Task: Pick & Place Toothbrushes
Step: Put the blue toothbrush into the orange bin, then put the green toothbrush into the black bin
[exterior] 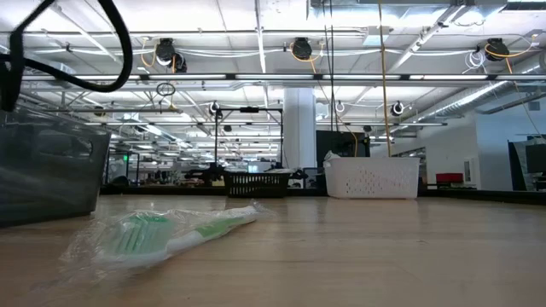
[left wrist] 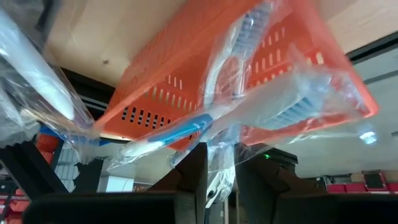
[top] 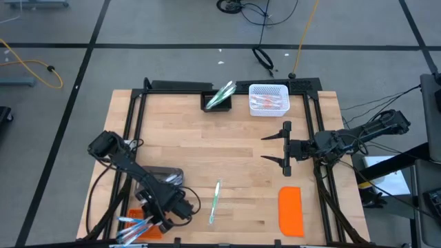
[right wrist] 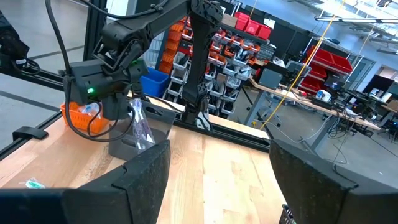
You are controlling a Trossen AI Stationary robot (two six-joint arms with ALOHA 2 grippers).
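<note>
Blue-and-white toothbrushes in clear wrappers (left wrist: 186, 127) lie in an orange basket (top: 141, 227) at the table's near left corner, some sticking out over its rim. My left gripper (top: 160, 217) is beside that basket, part open and holding nothing. One green wrapped toothbrush (top: 215, 202) lies flat on the wood, also visible in the low view (exterior: 162, 234). Green toothbrushes lean out of a black basket (top: 219, 96) at the far edge. Pink ones lie in a white basket (top: 267, 98). My right gripper (top: 275, 148) hovers open at the table's right side, touching nothing. My left gripper has the clear plastic wrapper (left wrist: 219, 169) of a toothbrush beyond its two fingers (left wrist: 194, 174). In the right wrist view a wrapped piece (right wrist: 140, 124) sticks up from a dark bin.
A dark grey bin (top: 163, 178) stands just beyond the left gripper. A flat orange lid (top: 290, 210) lies near the right near corner. A black frame rail (top: 227, 85) borders the table. The middle of the wooden top (top: 227, 148) is bare.
</note>
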